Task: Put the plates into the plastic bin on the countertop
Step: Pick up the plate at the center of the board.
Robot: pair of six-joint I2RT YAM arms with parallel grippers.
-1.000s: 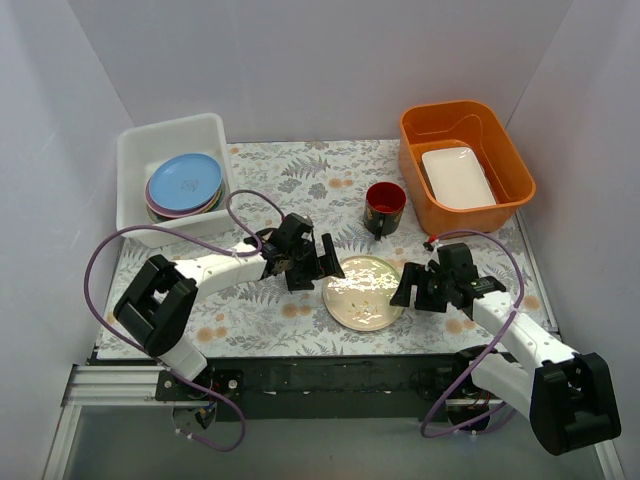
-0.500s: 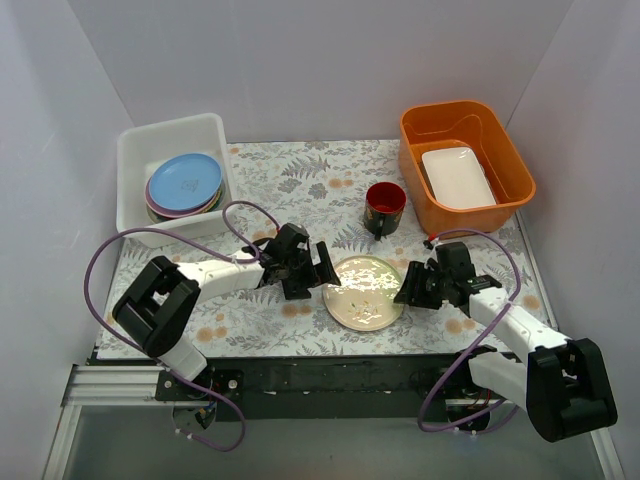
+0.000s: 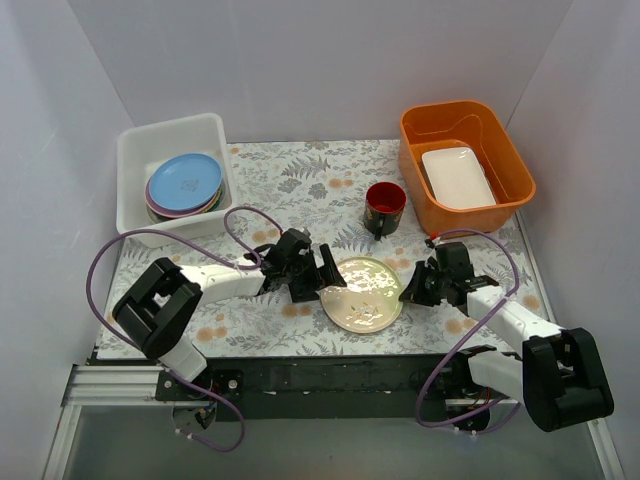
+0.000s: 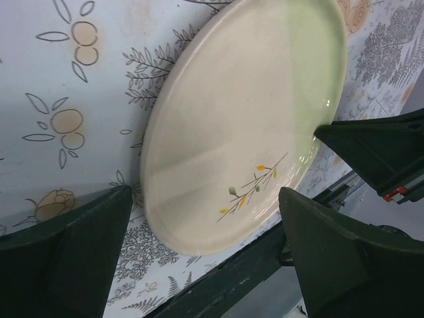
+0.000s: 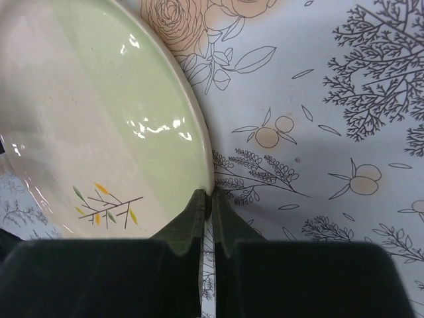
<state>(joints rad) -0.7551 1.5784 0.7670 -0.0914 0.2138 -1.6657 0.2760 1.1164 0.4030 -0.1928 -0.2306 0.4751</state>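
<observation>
Some plates point(image 3: 185, 182) sit in the plastic bin point(image 3: 133, 152), upper left. One cream plate point(image 3: 363, 295) lies on the counter point(image 3: 300, 180), lower middle. Your left tool point(image 3: 318, 277) is wide beside it; your right tool point(image 5: 206, 199) is closed at its rim

A cream sprig-painted plate point(image 3: 362, 293) lies lower centre on the floral countertop point(image 3: 300, 185); a blue-topped plate stack point(image 3: 185, 180) sits in the white plastic bin point(image 3: 131, 170), upper left.
</observation>
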